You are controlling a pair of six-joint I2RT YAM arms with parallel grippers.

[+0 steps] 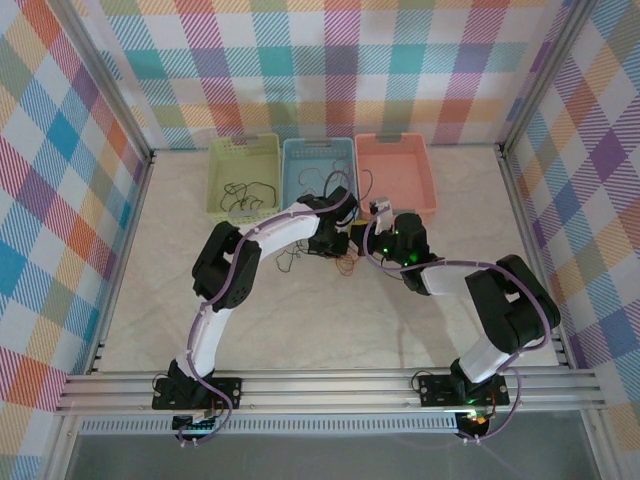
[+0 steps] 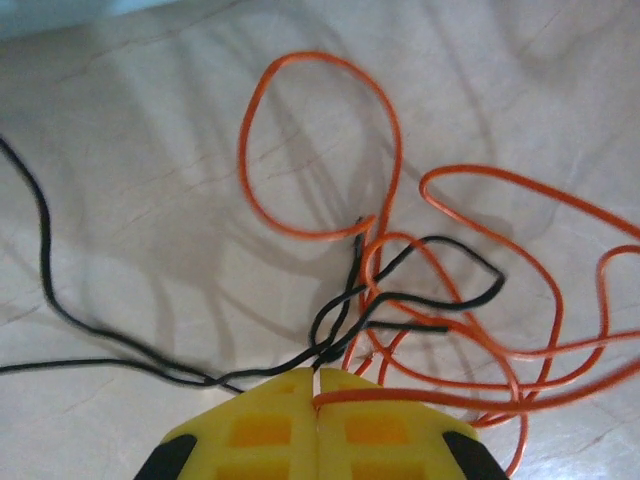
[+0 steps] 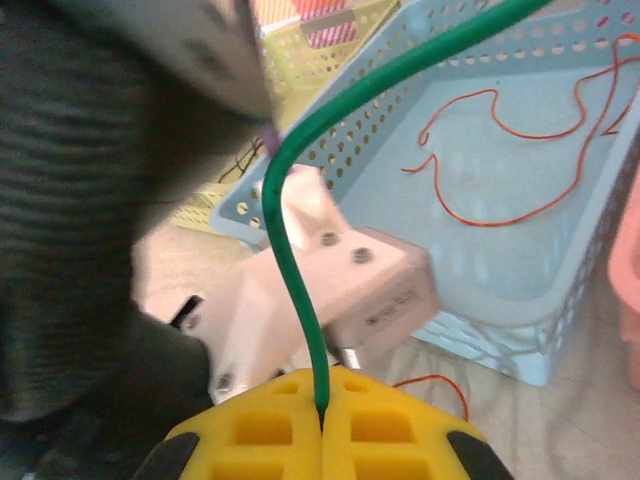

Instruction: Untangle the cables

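Several cables [image 2: 335, 300], orange and black, lie knotted mid-way across the bench [image 1: 300, 330], just before the blue basket [image 1: 318, 142] at its far edge. The left gripper [image 2: 316, 395] is clamped on them, which strand unclear. They look light, limp and springy, so take one near a free end. The right gripper [image 3: 322, 408] pinches a green cable [image 3: 283, 250], its far end cut off.

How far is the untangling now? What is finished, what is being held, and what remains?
Seemingly done: black cables lie in the green basket, orange cables in the blue basket. In hand: the right jaws are shut on a green cable, the left jaws on the edge of an orange-black tangle on the table. Left: separating that tangle's loops, which cross each other.
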